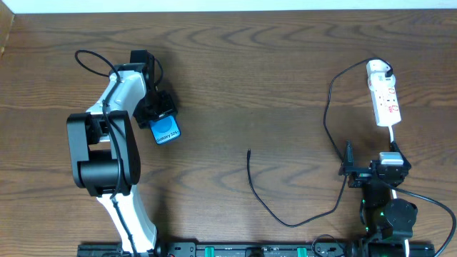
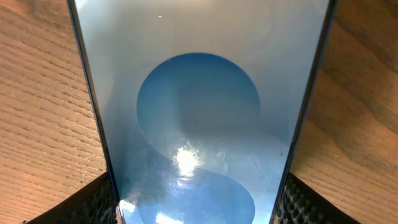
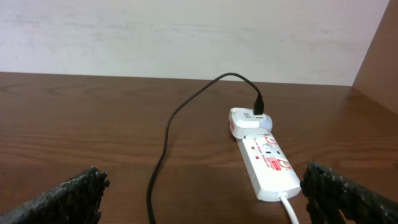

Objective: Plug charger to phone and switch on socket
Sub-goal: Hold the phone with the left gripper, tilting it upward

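A slim rectangular smartphone with a bright blue screen and black edges [image 1: 167,131] sits on the left part of the brown wooden tabletop [image 1: 250,86], partly covered from above by the left claw [image 1: 158,114]. In the left wrist view the screen fills the middle of the frame. The claw's black ribbed pads [image 2: 93,202] stand on either side of the phone, close against its long edges. They are pressing on it.

The charger, a long thin black cable [image 1: 249,165], has its free plug tip near the middle of the tabletop, well apart from the phone. From the tip the cable curves toward the front edge, then runs right and back to a white adapter [image 3: 247,121]. The adapter is seated in the far end of a white elongated power strip with red markings [image 1: 385,100] at the right rear.

The right claw [image 1: 373,171] hovers near the front of the power strip, facing it. Its fingers are spread wide apart with nothing between them.
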Action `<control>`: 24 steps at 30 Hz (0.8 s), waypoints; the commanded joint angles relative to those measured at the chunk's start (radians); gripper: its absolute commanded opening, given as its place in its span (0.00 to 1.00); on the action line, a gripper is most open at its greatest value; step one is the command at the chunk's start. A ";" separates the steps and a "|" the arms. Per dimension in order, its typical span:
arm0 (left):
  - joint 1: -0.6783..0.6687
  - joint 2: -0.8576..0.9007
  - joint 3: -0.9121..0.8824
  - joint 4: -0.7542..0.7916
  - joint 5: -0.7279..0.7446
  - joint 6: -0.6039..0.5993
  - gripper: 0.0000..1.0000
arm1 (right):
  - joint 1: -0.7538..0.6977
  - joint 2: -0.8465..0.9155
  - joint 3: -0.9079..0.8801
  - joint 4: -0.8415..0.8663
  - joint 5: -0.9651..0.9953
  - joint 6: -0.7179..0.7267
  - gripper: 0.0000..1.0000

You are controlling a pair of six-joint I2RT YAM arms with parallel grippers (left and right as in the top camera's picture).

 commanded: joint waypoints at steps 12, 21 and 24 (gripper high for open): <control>0.001 0.015 -0.024 0.015 0.039 -0.005 0.43 | 0.008 -0.006 -0.002 -0.005 0.003 -0.005 0.99; 0.000 0.005 0.014 -0.013 0.039 -0.005 0.29 | 0.008 -0.006 -0.002 -0.005 0.003 -0.005 0.99; 0.001 -0.013 0.023 -0.015 0.039 -0.005 0.23 | 0.008 -0.006 -0.002 -0.005 0.003 -0.005 0.99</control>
